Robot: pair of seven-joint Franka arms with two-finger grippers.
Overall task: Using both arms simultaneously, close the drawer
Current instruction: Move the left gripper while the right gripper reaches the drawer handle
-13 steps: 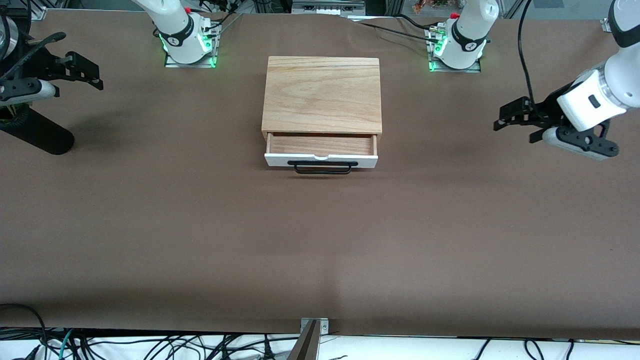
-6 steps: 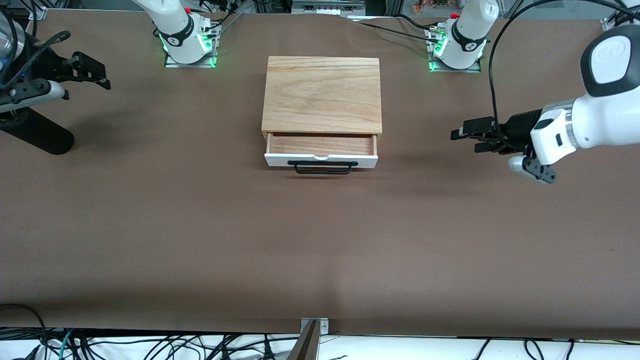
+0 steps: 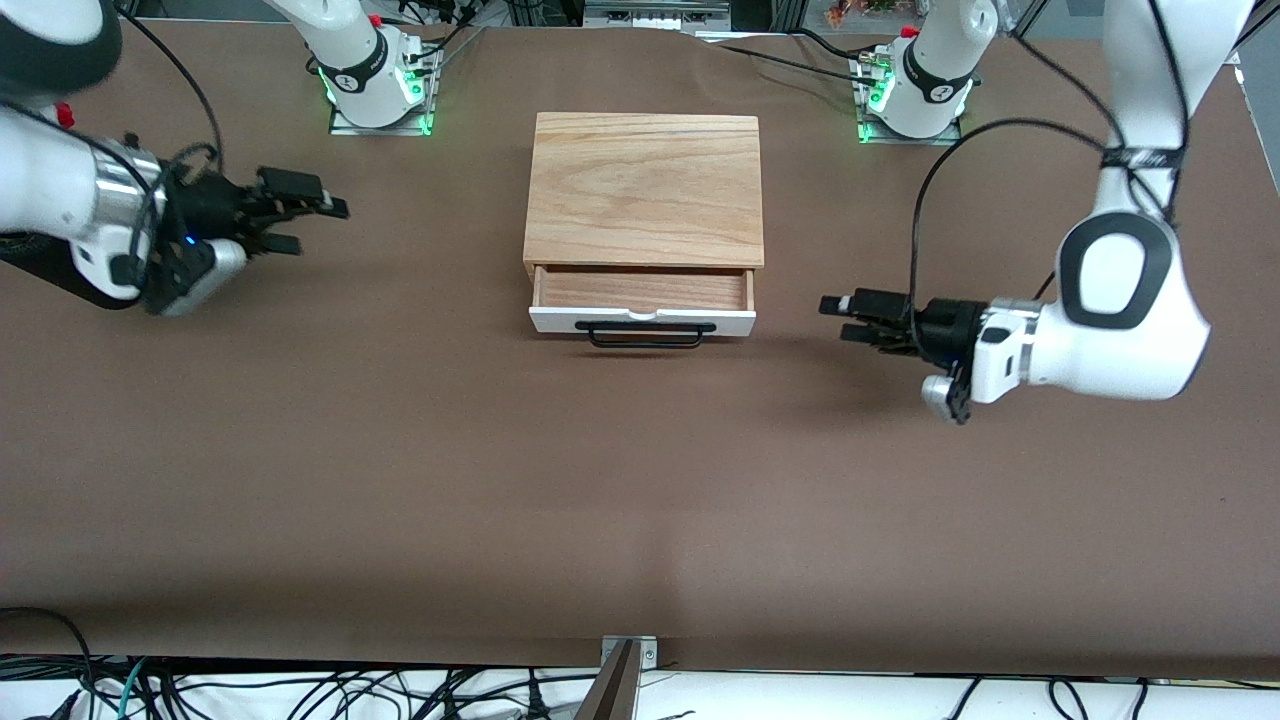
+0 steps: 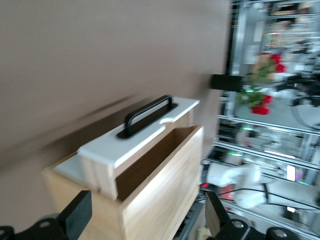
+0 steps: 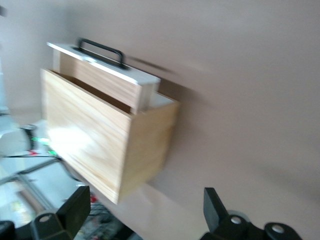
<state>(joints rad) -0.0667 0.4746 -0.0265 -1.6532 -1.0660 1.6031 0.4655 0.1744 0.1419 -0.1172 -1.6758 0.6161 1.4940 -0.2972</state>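
Observation:
The drawer (image 3: 641, 321) stands partly pulled out of the light oak box (image 3: 645, 190), showing its white front panel, black bar handle (image 3: 645, 336) and light wood inside. My left gripper (image 3: 842, 318) is open and empty, well above the table beside the drawer front toward the left arm's end. My right gripper (image 3: 315, 228) is open and empty over the table toward the right arm's end, well apart from the box. The left wrist view shows the drawer (image 4: 140, 134) between my open left gripper's (image 4: 146, 220) fingers. The right wrist view shows the drawer (image 5: 107, 70) and box (image 5: 95, 142) ahead of my open right gripper (image 5: 145, 210).
The arm bases (image 3: 378, 90) (image 3: 912, 100) with green lights stand on either side of the box, farther from the front camera. A black vase of red roses stands at the right arm's end. Cables and a metal bracket (image 3: 626, 655) line the table's near edge.
Both grippers have swung in from the table's ends toward the box. The left gripper has come close beside the drawer front. The drawer has not moved.

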